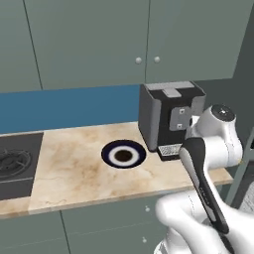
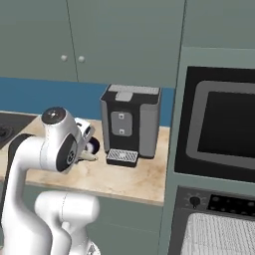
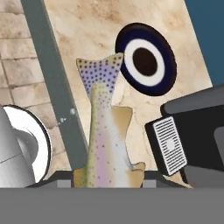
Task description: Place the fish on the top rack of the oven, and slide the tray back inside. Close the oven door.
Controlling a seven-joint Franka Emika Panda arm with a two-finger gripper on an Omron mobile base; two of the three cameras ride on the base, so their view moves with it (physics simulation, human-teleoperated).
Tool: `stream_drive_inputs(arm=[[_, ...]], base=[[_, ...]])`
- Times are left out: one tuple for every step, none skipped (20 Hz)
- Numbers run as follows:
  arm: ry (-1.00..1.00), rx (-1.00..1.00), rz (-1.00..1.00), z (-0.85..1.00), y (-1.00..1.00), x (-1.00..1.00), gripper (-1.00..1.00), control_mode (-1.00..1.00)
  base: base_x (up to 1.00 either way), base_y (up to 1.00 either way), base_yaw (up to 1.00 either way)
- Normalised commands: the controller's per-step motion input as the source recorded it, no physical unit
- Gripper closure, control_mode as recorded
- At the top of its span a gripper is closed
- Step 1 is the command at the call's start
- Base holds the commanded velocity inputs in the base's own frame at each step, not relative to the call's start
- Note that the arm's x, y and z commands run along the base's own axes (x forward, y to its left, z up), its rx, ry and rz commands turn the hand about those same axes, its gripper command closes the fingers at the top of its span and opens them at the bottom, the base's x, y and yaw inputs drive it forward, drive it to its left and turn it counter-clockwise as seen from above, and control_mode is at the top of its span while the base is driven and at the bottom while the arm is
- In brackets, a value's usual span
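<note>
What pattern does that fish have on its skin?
The fish is pale yellowish-tan with a pinkish stripe and many small dark spots, clearest in the hand view.

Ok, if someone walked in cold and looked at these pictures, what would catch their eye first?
Most likely the speckled fish, rising from the bottom of the hand view, apparently held in the hand. Past its tail lies the dark blue-rimmed plate on the marble counter, left of the black coffee machine. To the right stands the black oven front, with a wire rack showing below it.
</note>
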Motion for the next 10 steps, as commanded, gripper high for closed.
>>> stream_drive_inputs(arm=[[0.00,0.00,0.00,0.00,0.00,0.00,1.00,1.00],[0.00,0.00,0.00,0.00,0.00,0.00,1.00,1.00],[0.00,0.00,0.00,0.00,0.00,0.00,1.00,1.00],[0.00,0.00,0.00,0.00,0.00,0.00,1.00,1.00],[0.00,0.00,0.00,0.00,0.00,0.00,1.00,1.00],[0.00,0.00,0.00,0.00,0.00,0.00,1.00,1.00],[0.00,0.00,0.00,0.00,0.00,0.00,1.00,1.00],[0.00,0.00,0.00,0.00,0.00,0.00,1.00,1.00],[0.00,0.00,0.00,0.00,0.00,0.00,1.00,1.00],[0.00,0.00,0.00,0.00,0.00,0.00,1.00,1.00]], base=[[-1.00,-0.31,0.00],[-1.00,-0.31,0.00],[-1.00,-0.29,0.00],[-1.00,-0.26,0.00],[-1.00,-0.26,0.00],[-1.00,-0.21,0.00],[-1.00,-0.19,-0.03],[-0.84,-0.25,-0.13],[-0.61,-0.25,-0.17],[-0.46,-0.27,-0.22]])
